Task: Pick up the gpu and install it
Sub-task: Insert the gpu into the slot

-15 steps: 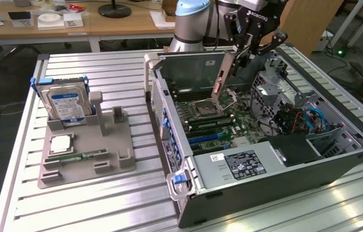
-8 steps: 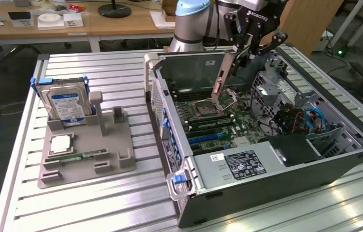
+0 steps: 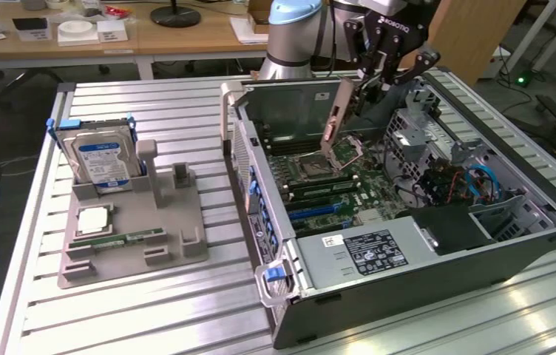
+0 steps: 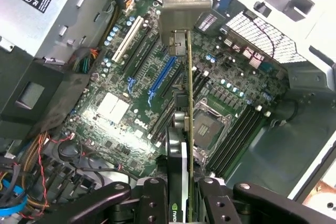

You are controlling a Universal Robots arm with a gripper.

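Note:
The gpu (image 3: 336, 122) hangs edge-on high over the open computer case (image 3: 377, 296), with its lower end still well above the motherboard (image 3: 357, 177). My gripper (image 3: 375, 74) is shut on its upper part. In the wrist view the gpu (image 4: 186, 129) runs away from my gripper (image 4: 181, 205) as a thin green board with a black face. Its silver bracket (image 4: 181, 11) is at the far end, over the board's rear edge. The fingers (image 4: 152, 203) press on both of its sides. A blue expansion slot (image 4: 163, 80) lies beside the card, apart from it.
On the exterior view's left, a grey fixture (image 3: 125, 244) holds a hard drive (image 3: 100, 159), a CPU (image 3: 94, 220) and a memory stick (image 3: 120, 238). Inside the case are a power supply (image 3: 367, 251), a drive cage (image 3: 421, 126) and cables (image 3: 455, 185). Wooden desks (image 3: 160, 37) stand behind.

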